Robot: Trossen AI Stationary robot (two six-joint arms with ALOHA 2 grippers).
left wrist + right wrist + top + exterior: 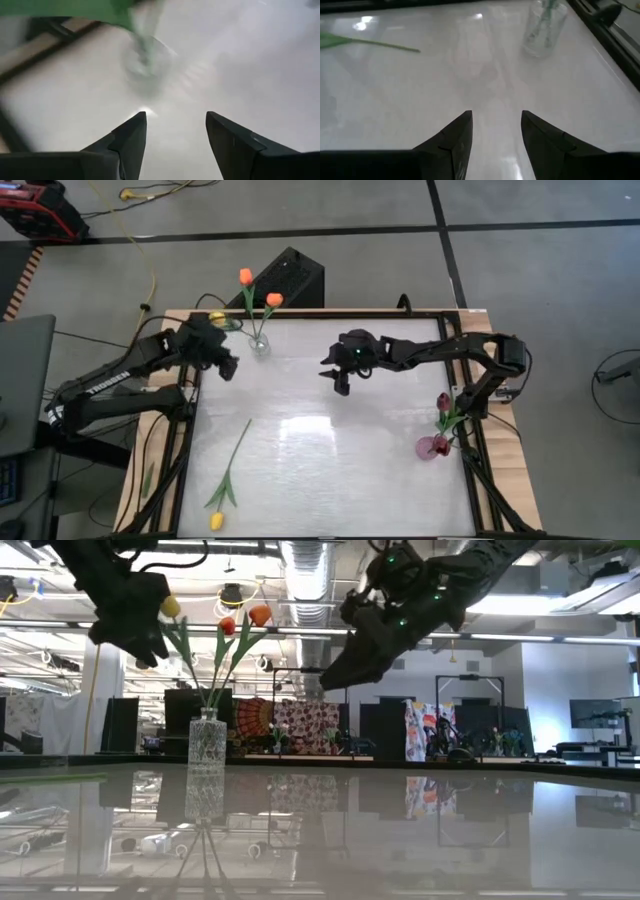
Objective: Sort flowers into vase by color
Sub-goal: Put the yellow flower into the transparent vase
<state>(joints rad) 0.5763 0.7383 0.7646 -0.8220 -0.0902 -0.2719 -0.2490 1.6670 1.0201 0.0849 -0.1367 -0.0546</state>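
Observation:
A clear glass vase (259,345) stands near the table's far left. It holds two orange tulips (246,277) and a yellow one (171,606) by their stems. My left gripper (226,366) hovers open and empty just left of this vase (147,62), above the table, with a green leaf (75,10) before it. My right gripper (339,379) is open and empty above the table's middle, far part. A second yellow tulip (228,480) lies flat at the near left. A pink vase (432,447) at the right edge holds two maroon tulips (443,401).
A black frame (175,470) borders the glossy white table top. A black box (292,275) stands just beyond the far edge, behind the clear vase. The lying tulip's stem (370,42) and the clear vase (545,27) show in the right wrist view.

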